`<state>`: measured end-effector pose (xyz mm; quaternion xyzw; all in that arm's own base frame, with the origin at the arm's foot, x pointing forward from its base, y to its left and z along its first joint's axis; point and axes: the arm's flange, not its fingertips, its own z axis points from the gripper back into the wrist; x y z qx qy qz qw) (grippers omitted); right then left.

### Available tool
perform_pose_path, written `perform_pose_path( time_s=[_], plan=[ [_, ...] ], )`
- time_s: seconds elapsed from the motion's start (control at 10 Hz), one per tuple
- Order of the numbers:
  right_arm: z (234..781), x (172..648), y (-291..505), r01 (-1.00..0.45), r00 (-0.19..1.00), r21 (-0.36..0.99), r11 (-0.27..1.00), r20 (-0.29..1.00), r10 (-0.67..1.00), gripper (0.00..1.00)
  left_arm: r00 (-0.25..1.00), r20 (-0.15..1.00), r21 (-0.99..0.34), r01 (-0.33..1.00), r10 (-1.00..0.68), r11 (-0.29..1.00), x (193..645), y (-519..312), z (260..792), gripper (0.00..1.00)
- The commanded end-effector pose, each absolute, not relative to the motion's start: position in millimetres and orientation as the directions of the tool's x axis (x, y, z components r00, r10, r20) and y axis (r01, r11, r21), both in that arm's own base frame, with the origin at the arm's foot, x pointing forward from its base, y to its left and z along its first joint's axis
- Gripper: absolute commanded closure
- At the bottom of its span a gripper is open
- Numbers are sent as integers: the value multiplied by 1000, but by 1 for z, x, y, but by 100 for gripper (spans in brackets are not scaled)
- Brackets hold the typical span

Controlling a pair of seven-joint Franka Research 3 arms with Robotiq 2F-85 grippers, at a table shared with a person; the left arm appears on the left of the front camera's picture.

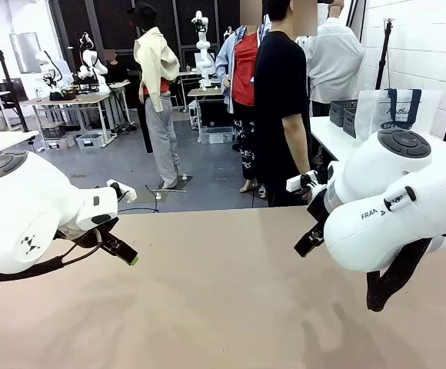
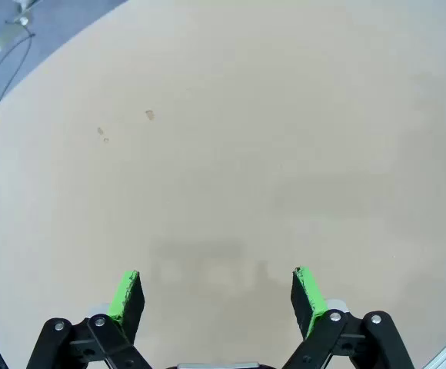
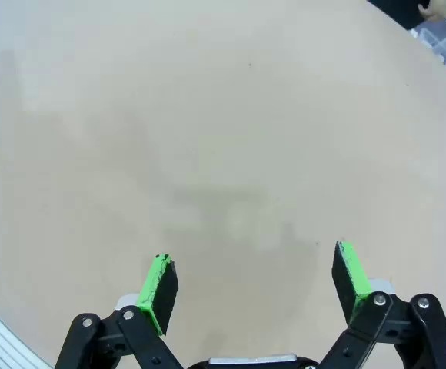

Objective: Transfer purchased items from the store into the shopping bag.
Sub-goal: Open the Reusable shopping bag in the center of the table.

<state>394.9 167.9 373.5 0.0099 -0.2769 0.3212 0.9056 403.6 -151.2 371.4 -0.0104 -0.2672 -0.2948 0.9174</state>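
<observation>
The tan table lies bare under both arms. My left gripper hangs open over it, nothing between its green pads; in the front view it is at the left. My right gripper is open too, at the right. The shopping bag, whitish with navy handles and lettering, stands on a white side table at the far right. Beside it sit dark grey lattice baskets. The purchased items are out of view.
A person in a black shirt stands at the table's far edge, turned away, one hand near the side table. Other people stand behind. My two white arms flank the table's middle.
</observation>
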Motion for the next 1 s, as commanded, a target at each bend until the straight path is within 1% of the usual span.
perform_pose_path(
  time_s=[0.0, 0.9],
  plan=[
    [373, 395, 168, -587, 640, -160, 793, 508, 576, 0, 683, 497, 138, 546, -535, 826, 403, -151, 371, 0],
    [373, 395, 168, -587, 640, -160, 793, 508, 576, 0, 683, 497, 138, 546, -535, 826, 403, -151, 371, 0]
  ],
)
